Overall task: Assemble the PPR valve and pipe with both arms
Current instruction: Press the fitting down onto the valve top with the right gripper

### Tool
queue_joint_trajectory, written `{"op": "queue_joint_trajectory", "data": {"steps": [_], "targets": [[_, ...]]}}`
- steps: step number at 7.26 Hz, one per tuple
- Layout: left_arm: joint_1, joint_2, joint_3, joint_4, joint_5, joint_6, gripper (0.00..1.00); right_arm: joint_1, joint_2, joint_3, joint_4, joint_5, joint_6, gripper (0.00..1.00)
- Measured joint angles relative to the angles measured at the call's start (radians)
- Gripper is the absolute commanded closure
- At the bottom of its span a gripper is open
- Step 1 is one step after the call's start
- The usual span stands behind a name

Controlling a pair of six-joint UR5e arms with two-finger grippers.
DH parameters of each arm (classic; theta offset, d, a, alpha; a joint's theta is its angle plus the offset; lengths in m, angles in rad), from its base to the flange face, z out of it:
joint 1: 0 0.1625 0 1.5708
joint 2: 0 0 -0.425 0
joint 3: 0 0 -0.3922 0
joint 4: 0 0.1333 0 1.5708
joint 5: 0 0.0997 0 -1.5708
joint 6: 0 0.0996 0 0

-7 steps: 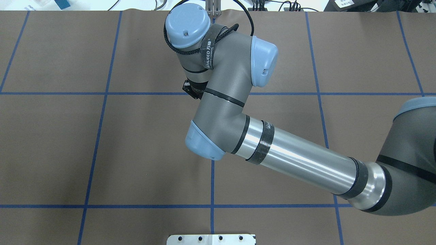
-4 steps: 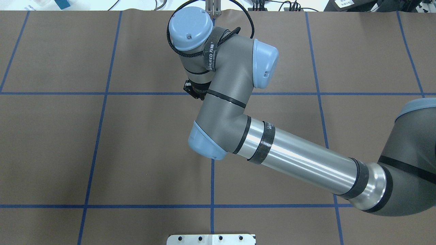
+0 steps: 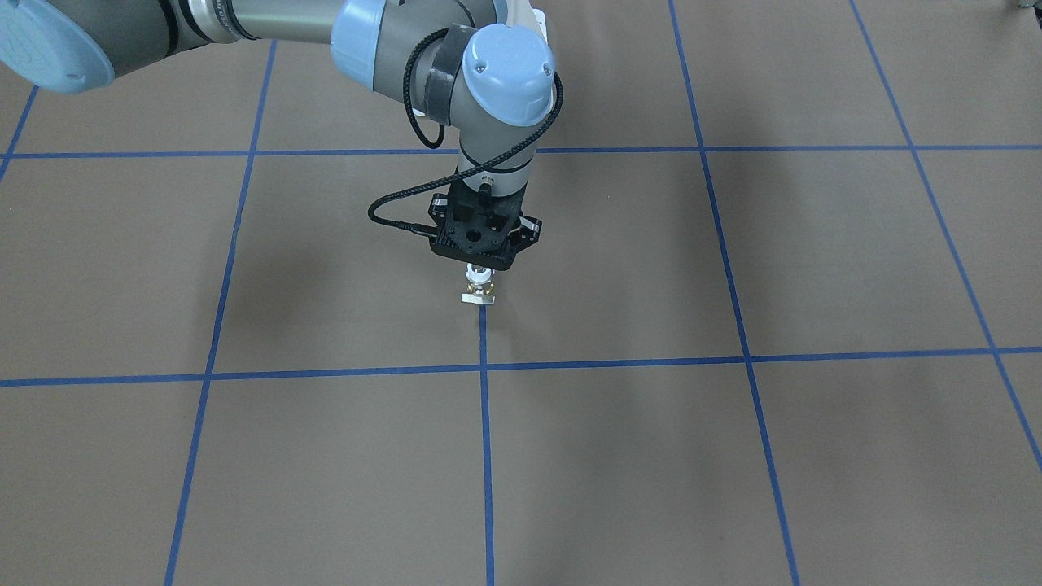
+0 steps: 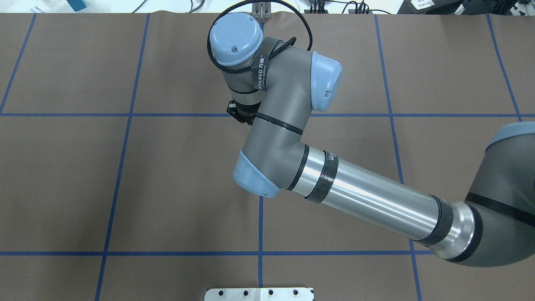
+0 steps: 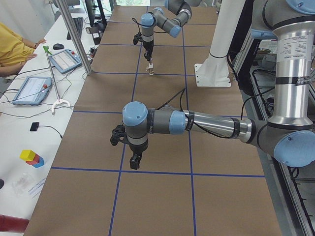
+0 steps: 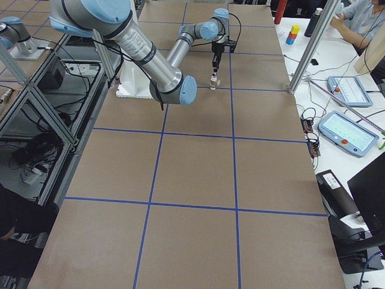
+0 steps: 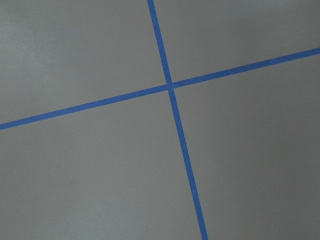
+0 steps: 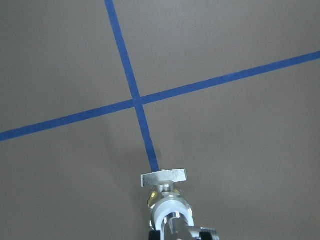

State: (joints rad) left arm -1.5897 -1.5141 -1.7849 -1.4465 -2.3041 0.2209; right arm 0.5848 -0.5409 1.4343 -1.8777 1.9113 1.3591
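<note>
ppr valve (image 3: 479,289) (white plastic socket, brass middle, flat tab) is clamped in the right gripper (image 3: 481,269) over matte brown table (image 3: 733,456); left gripper (image 5: 134,161) is empty, whether open or closed can't be told.

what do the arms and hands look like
The right arm and left arm are grey and silver tubes with light-blue round caps, black bands and black cables. The right hand and left hand are black.

Robotics lab: brown worktop (image 6: 192,180) gridded with blue tape lines (image 6: 236,209), grey touchscreen control tablet (image 6: 350,132) and silver aluminium post (image 6: 311,45) beside it.
</note>
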Motion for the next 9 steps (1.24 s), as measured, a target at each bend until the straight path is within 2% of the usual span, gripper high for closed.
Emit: {"op": "queue_joint_trajectory", "data": {"steps": [8,9], "targets": [[0.000,-0.001,-0.001,0.000,0.000,-0.001,0.00,-0.008,-0.008,0.001,0.000,0.002,-0.001,0.99],[0.000,-0.001,-0.001,0.000,0.000,-0.001,0.00,-0.008,-0.008,0.001,0.000,0.002,-0.001,0.50]]}}
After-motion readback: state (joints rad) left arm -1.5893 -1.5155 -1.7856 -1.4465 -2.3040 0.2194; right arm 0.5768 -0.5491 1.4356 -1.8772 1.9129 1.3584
